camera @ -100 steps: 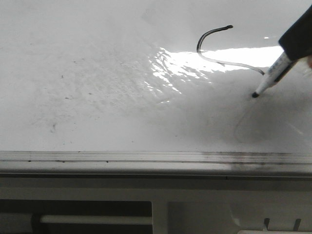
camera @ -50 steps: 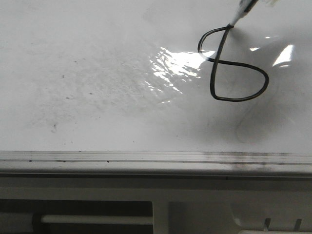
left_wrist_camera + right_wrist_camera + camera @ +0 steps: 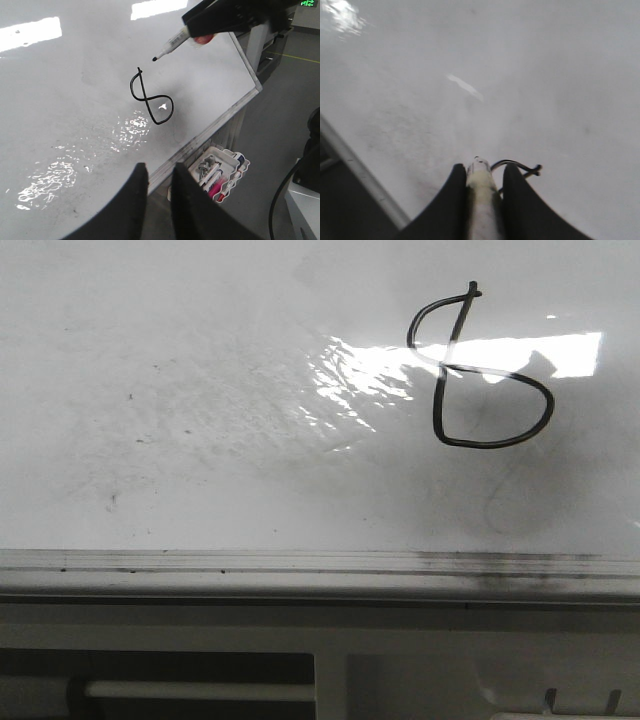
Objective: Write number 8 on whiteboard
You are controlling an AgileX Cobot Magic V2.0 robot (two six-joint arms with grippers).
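The number 8 (image 3: 436, 410) is drawn in thin black ink at the right of the whiteboard (image 3: 200, 390), with a small upper loop, a wider lower loop and a short tail on top. It also shows in the left wrist view (image 3: 147, 98). My right gripper (image 3: 200, 22) is shut on a white marker (image 3: 172, 45), whose black tip hangs just above the 8's top, off the whiteboard (image 3: 75, 75). In the right wrist view the right gripper (image 3: 480, 172) clamps the marker (image 3: 481, 200), with part of the 8 (image 3: 520, 165) behind it. My left gripper (image 3: 159, 172) is empty, its jaws a narrow gap apart, over the board's near rail.
A silver-grey rail (image 3: 300, 562) runs along the board's near edge. A faint grey erased curve (image 3: 495, 505) lies below the 8. Glare (image 3: 370, 375) covers the middle of the board. A white tray (image 3: 220, 170) of markers hangs below the rail near the board's corner (image 3: 257, 89).
The marker drew the lower loop and the upstroke, closing the 8, then lifted away out of the front view. The left arm has not moved.
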